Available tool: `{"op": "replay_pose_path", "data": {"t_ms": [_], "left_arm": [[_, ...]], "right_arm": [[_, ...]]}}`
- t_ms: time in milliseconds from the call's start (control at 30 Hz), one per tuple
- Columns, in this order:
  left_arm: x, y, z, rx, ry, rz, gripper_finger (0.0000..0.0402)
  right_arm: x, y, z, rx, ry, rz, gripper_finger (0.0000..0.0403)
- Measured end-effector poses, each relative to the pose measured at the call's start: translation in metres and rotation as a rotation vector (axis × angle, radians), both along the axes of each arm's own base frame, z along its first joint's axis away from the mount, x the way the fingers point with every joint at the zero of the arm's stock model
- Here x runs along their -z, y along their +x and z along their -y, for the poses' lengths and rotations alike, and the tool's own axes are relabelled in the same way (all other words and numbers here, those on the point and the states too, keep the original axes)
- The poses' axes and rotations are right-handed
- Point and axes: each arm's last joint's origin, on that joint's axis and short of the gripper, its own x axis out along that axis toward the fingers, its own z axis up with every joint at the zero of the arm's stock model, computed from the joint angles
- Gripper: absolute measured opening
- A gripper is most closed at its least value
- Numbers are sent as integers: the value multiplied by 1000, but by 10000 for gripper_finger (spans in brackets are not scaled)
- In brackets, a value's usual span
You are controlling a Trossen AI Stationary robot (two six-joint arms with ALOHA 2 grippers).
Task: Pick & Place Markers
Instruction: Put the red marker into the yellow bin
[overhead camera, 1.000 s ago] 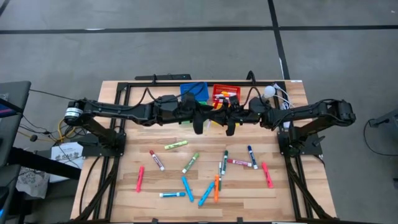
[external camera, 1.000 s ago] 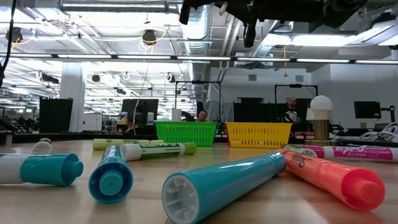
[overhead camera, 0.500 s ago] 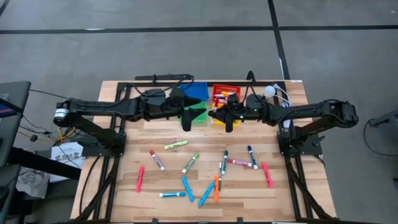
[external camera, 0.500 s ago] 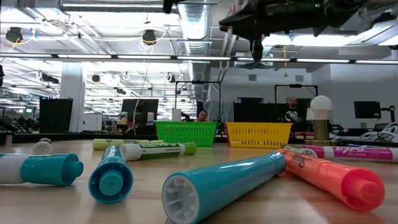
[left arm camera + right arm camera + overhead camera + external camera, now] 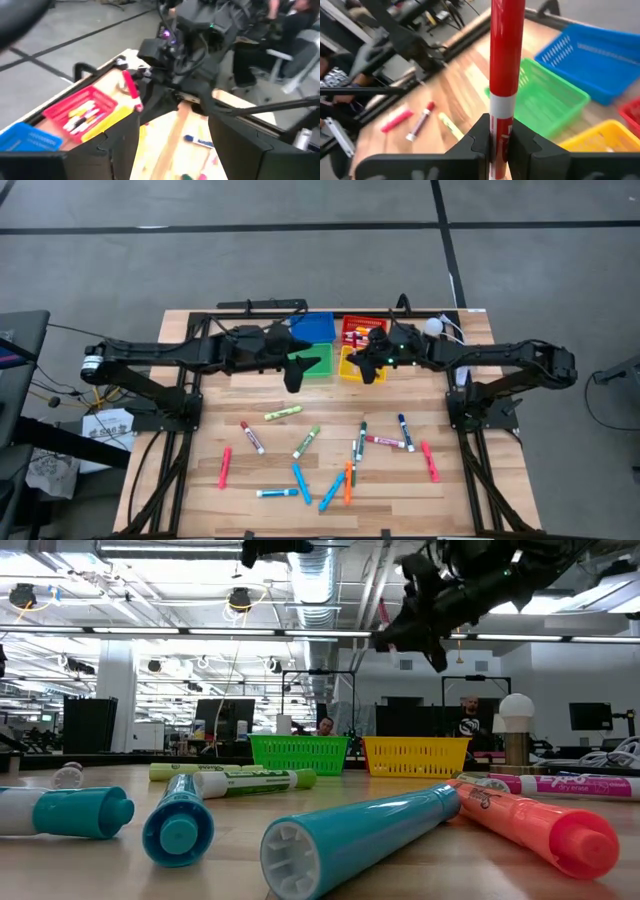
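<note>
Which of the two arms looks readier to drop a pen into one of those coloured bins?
The right: its gripper is shut on a red-capped white marker near the red plastic bin. The left gripper hangs open and empty over the green bin.

Open-plan lab – exposed ducts (image 5: 320, 580); monitors (image 5: 222, 718).

**My table and what lies on it**

My wooden table (image 5: 200, 500) carries four small bins at its far edge: blue (image 5: 312, 326), red (image 5: 362, 330), green (image 5: 316, 363) and yellow (image 5: 352, 364). Loose markers (image 5: 320, 455) lie scattered across the near half, among them a pink one (image 5: 225, 467) and a light-blue one (image 5: 275, 493).
</note>
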Motion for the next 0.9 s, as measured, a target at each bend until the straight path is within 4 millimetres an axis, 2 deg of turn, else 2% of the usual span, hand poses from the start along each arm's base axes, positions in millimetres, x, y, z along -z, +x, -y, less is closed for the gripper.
{"op": "replay_pose_path", "data": {"t_ms": [233, 433, 667, 800, 900], "left_arm": [[35, -10, -4, -134, 7, -77, 236], [64, -18, -4, -164, -36, -77, 236], [79, -33, -5, -196, -57, -3, 236], [84, -41, -5, -218, -66, 11, 236], [87, -46, -5, -228, -68, 23, 236]], "right_arm": [[12, -10, 8, 20, 17, -156, 22], [2, -13, 15, 49, -60, -364, 36], [-18, -4, 22, 10, -204, -443, 22], [-12, 1, 28, 1, -220, -548, 38], [0, 8, 31, -35, -216, -632, 52]]}}
